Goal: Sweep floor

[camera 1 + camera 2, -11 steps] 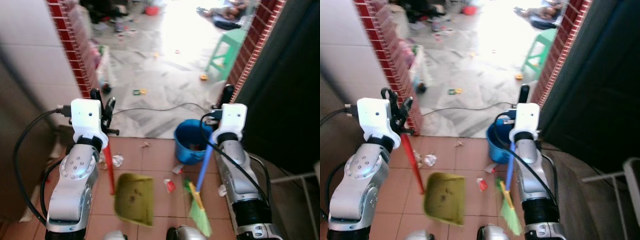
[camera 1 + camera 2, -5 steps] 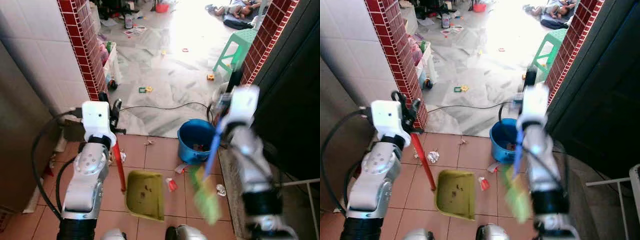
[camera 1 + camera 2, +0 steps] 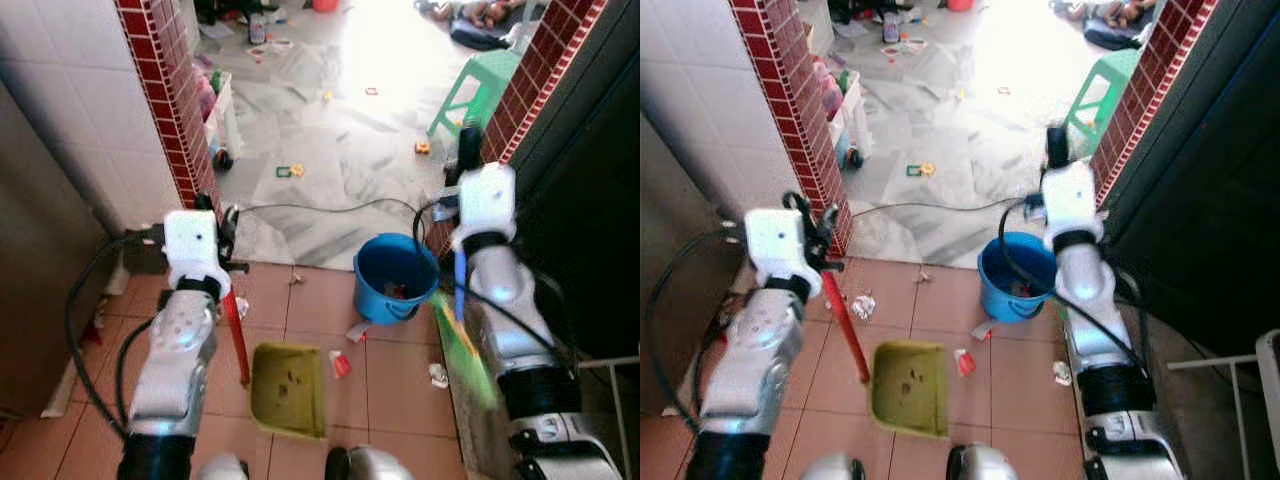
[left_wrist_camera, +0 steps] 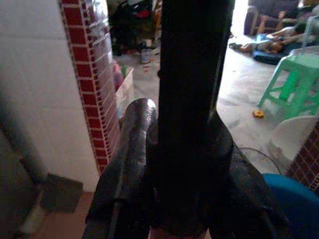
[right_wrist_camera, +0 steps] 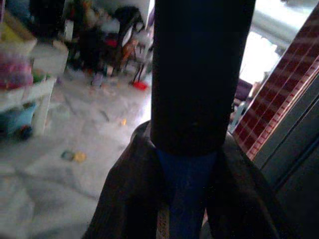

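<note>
Strong daylight is admitted from the far room, where the marble floor (image 3: 340, 150) is washed out by glare. The near tiles (image 3: 390, 370) are evenly lit. The broom (image 3: 462, 340) is smeared by motion blur. Both wrist views are dim and soft, with close parts out of focus.

Terracotta tile floor (image 3: 390, 375), red brick pillar (image 3: 165, 95), sunlit marble floor (image 3: 340, 150), green stool (image 3: 480, 85).

**Broom swings out toward 3 o'clock**

The right gripper (image 3: 467, 160) has carried the broom (image 3: 462, 340) from beside the dustpan (image 3: 290, 388) to the inner side of the right arm. Its green bristles, earlier at about 5 o'clock of the blue bucket (image 3: 395, 277), now blur low along the arm. The red wrapper (image 3: 340, 364) lies uncovered beside the dustpan.
</note>
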